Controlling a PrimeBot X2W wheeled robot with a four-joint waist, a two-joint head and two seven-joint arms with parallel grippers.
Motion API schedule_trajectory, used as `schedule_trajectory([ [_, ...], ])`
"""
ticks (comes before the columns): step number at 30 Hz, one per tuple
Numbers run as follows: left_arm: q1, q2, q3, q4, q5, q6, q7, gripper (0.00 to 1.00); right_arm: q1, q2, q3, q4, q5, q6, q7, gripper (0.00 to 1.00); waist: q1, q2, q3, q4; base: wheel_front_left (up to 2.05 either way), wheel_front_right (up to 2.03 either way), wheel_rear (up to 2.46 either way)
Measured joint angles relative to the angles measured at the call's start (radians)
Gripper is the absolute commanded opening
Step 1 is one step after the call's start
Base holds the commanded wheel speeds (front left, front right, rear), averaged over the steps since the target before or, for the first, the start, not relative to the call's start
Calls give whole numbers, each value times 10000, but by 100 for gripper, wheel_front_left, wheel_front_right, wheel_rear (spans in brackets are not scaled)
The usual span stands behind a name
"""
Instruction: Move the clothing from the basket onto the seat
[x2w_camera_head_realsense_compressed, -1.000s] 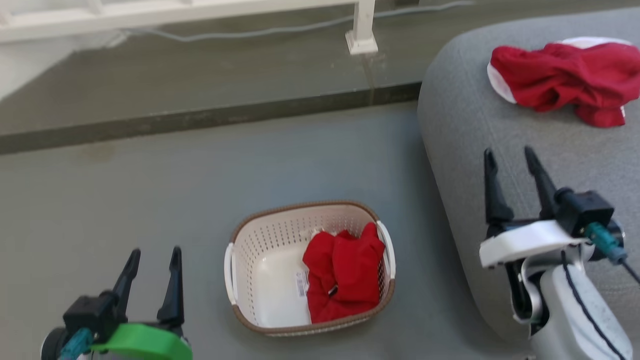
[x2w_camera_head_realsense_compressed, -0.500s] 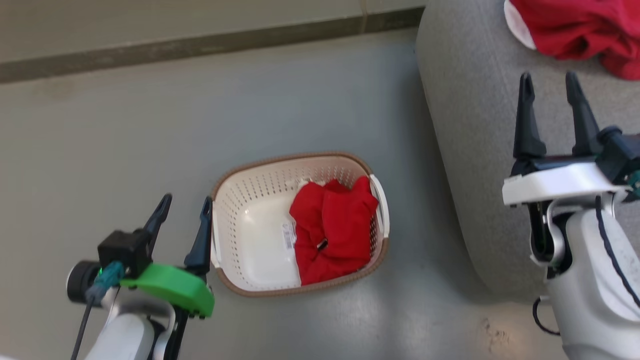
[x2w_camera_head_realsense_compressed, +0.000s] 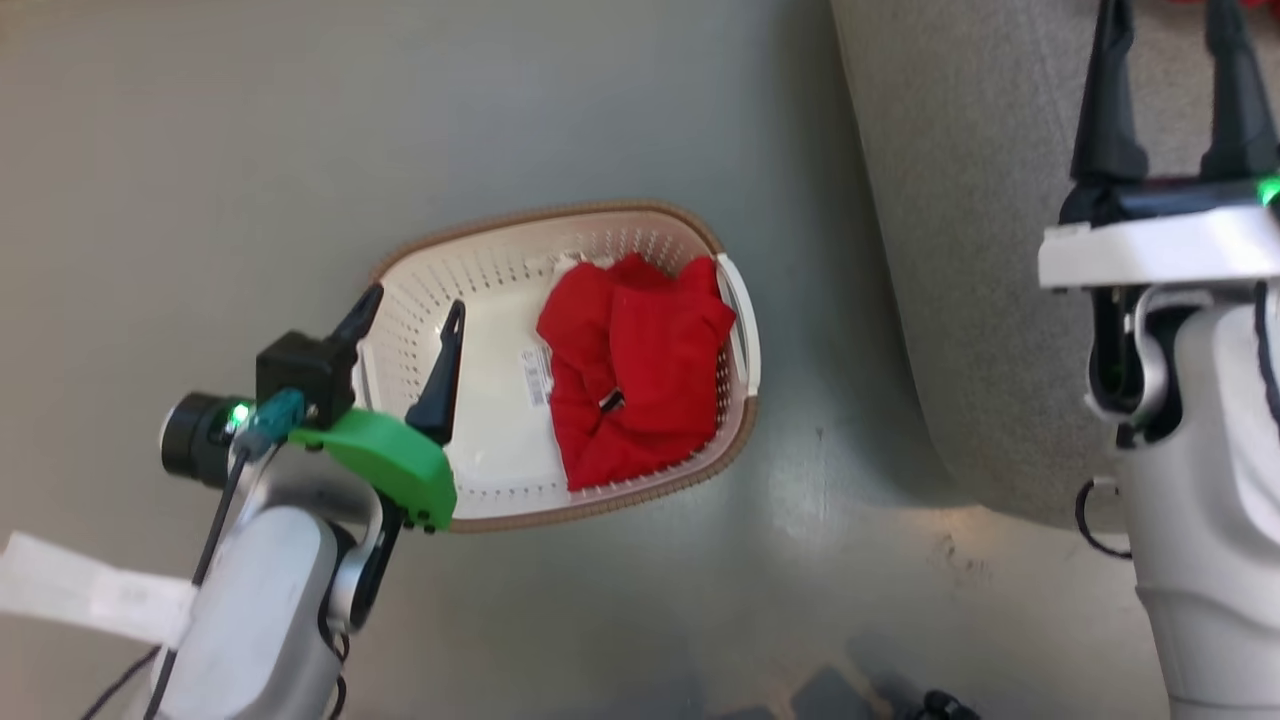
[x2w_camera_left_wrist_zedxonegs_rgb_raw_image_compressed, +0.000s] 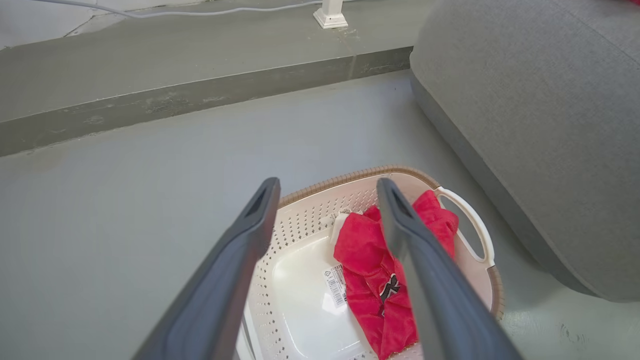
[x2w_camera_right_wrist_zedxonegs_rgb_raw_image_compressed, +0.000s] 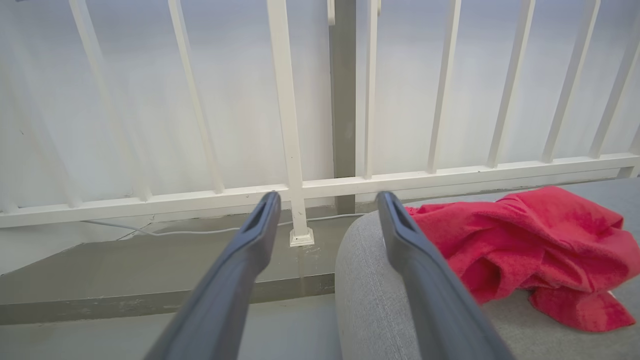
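**One red piece in the basket, one on the seat, both my claws empty**

A crumpled red garment (x2w_camera_head_realsense_compressed: 640, 370) lies in the right half of the basket (x2w_camera_head_realsense_compressed: 560, 212), bunched against the wall nearest the seat (x2w_camera_head_realsense_compressed: 960, 250). A black mark shows in its folds. The rest of the basket bottom is bare white, with a sticker (x2w_camera_head_realsense_compressed: 537, 377) just beside the cloth. The basket stands on the grey floor (x2w_camera_head_realsense_compressed: 200, 150), near the seat's rounded edge with a strip of floor between them.

My left gripper (x2w_camera_head_realsense_compressed: 415, 300) hangs over the basket's left half, its fingers spread wide and holding nothing. One finger is over the left rim, the other over the bare bottom, clear of the garment.

My right gripper (x2w_camera_head_realsense_compressed: 1168, 30) is over the seat, also spread wide and empty. Its wrist view shows the other red garment (x2w_camera_right_wrist_zedxonegs_rgb_raw_image_compressed: 525, 250) heaped on the cushion ahead and to the right, apart from the fingers. Beyond it are a white railing (x2w_camera_right_wrist_zedxonegs_rgb_raw_image_compressed: 290, 150), a raised grey step and a pale cable (x2w_camera_right_wrist_zedxonegs_rgb_raw_image_compressed: 200, 231) along its foot.
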Motion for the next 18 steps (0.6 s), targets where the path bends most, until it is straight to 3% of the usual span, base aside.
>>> schedule_trajectory([
  [18,-2450,-263,-713,1434,786,-441,708,100,-1968,69,-518,-959,17,2,-12,100,0,0,2552,-667,0,0,0],
])
